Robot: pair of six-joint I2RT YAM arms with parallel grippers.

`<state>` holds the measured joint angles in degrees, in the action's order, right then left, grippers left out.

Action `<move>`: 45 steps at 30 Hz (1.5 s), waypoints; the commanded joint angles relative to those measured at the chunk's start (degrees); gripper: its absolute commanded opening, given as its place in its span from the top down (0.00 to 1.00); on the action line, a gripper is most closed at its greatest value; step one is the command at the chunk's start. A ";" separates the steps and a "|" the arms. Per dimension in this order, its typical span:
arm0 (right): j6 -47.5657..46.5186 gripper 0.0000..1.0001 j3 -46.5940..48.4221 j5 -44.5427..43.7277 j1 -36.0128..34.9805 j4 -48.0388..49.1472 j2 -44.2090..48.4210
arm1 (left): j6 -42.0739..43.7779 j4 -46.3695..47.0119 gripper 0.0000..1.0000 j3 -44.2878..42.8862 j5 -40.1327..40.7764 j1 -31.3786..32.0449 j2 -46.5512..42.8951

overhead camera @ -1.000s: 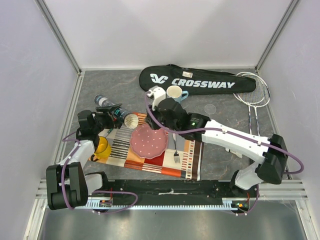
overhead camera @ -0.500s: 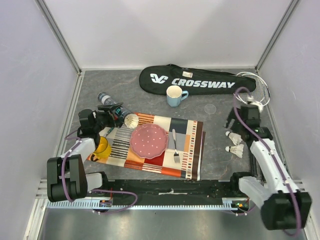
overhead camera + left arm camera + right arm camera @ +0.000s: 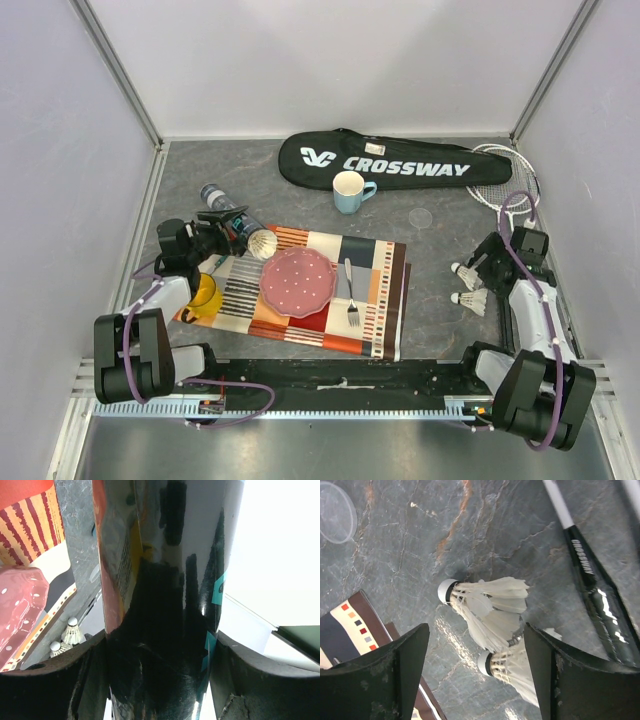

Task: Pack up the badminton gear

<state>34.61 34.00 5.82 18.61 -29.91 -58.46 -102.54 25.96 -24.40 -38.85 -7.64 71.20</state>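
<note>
Right gripper (image 3: 476,632) has swung away from the tube (image 3: 160,580), jaws apart over two shuttlecocks (image 3: 487,602); left gripper (image 3: 159,680) clamps the tube, seemingly awaiting them.

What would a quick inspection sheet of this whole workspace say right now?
Surface: grey table, striped placemat on it.
Job's things: tube in left tool; two shuttlecocks loose at right; rackets and bag at back.
Clutter: blue cup, yellow mug, pink plate, fork, clear lid.
Tools: left tool shut on tube; right tool open over the shuttlecocks.
Cables: purple cables along left arm and right arm.
Surroundings: plain white walls.
</note>
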 commanded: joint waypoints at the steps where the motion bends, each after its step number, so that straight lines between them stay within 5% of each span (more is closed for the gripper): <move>1: 1.07 0.21 -3.23 5.42 0.20 8.72 -2.10 | -0.55 2.35 0.98 -1.09 -1.75 0.08 -2.38; 3: 0.81 0.35 -4.55 6.48 0.20 11.97 -2.98 | -0.55 2.08 0.98 -0.91 -1.67 0.17 -2.56; 13: -0.60 0.59 -6.22 7.80 0.11 20.24 -6.05 | 0.24 0.15 0.98 -1.17 -1.14 0.26 -3.96; 20: -1.65 1.00 -4.91 7.27 -2.51 22.18 -6.77 | 0.94 -1.43 0.98 -1.17 -0.70 0.34 -4.67; 21: -1.48 1.00 -3.51 7.10 -4.01 22.00 -6.15 | 0.94 -1.52 0.98 -1.17 -0.61 0.34 -4.75; 29: -2.00 1.00 11.76 -1.42 -39.02 18.92 2.91 | 1.73 -3.02 0.98 -1.70 1.05 0.34 -5.28; 33: -6.12 1.00 20.74 -3.18 -56.72 19.80 -1.47 | 1.73 -3.19 0.98 -1.61 1.41 0.43 -4.93; 37: -12.09 1.00 29.70 -14.73 -77.17 18.75 -10.25 | 1.82 -3.72 0.98 -1.26 2.02 0.34 -5.37; 45: -16.24 1.00 41.93 -23.58 -87.87 19.01 -22.04 | 2.35 -5.56 0.98 -0.47 2.73 0.34 -7.04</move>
<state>22.37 70.46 -9.45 -67.68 -11.22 -76.99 -102.37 19.16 -24.40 -36.32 -7.46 66.22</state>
